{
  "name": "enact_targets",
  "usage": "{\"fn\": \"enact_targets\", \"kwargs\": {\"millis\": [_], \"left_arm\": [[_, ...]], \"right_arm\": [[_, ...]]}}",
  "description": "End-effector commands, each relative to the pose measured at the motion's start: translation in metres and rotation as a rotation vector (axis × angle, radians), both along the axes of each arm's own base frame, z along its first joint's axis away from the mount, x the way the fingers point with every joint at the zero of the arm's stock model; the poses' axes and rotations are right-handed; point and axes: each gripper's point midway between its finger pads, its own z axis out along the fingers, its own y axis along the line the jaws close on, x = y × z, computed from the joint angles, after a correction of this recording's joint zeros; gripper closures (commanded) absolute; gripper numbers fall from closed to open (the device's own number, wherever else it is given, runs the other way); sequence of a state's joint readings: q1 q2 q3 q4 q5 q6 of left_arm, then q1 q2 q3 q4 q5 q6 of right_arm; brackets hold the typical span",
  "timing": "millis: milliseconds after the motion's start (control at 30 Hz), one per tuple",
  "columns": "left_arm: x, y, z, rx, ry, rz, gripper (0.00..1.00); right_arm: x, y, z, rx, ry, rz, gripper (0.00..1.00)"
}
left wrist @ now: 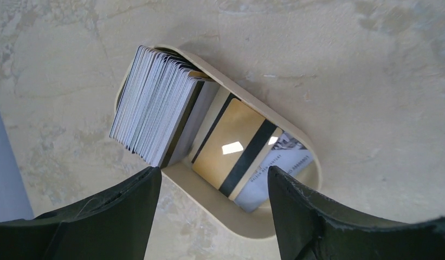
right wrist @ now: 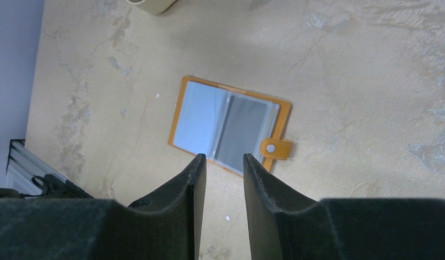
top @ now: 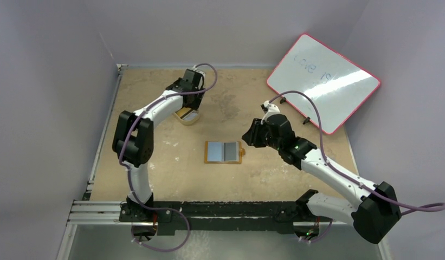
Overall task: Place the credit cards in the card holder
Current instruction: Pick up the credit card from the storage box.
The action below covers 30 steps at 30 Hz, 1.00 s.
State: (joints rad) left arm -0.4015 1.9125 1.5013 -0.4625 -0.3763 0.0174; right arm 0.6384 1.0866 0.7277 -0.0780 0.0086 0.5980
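Mid-table, the card holder lay opened flat on the tan table, orange-tan border showing around two clear pockets. Left pocket looked pale blue, right pocket darker grey; could not tell whether either held a card. Its snap tab, with a white stud, stuck out on the right side.

Right gripper hung just right of the card holder, above the table. Jaws were narrowly parted with nothing between them. From the wrist view its fingertips pointed at the holder's near edge, not touching it.

Far left of centre, well apart from the card holder, sat a cream oval tray. The credit cards were all in it. A thick stack stood on edge at one end, leaning, mostly white and grey edges with a dark-edged one on the outer face. Beside the stack a gold-brown card with a black stripe lay sloped against the tray's inner wall. A pale printed card lay partly under it; the print was too small to read.

Left gripper hovered directly over the tray, jaws spread wide, empty, one finger to each side of the gold-brown card and clear of the cards.

A white board with a red rim leaned at the far right corner.
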Motion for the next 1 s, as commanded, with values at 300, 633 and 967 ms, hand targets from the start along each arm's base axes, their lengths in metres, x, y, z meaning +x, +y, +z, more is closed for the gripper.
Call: {"fn": "enact_targets", "kwargs": {"millis": [300,633,967], "left_arm": [[0.042,0.054,0.008,0.216,-0.032,0.068,0.29],[0.05,0.049,-0.02,0.19,0.032,-0.009,0.28],[0.059,0.061,-0.017,0.266,-0.016,0.011,0.34]], "right_arm": [[0.001,0.004,0.037,0.029,-0.056,0.032,0.67],[0.005,0.004,0.041,0.016,-0.067,0.032,0.67],[0.008,0.005,0.043,0.008,-0.075,0.036,0.67]]}}
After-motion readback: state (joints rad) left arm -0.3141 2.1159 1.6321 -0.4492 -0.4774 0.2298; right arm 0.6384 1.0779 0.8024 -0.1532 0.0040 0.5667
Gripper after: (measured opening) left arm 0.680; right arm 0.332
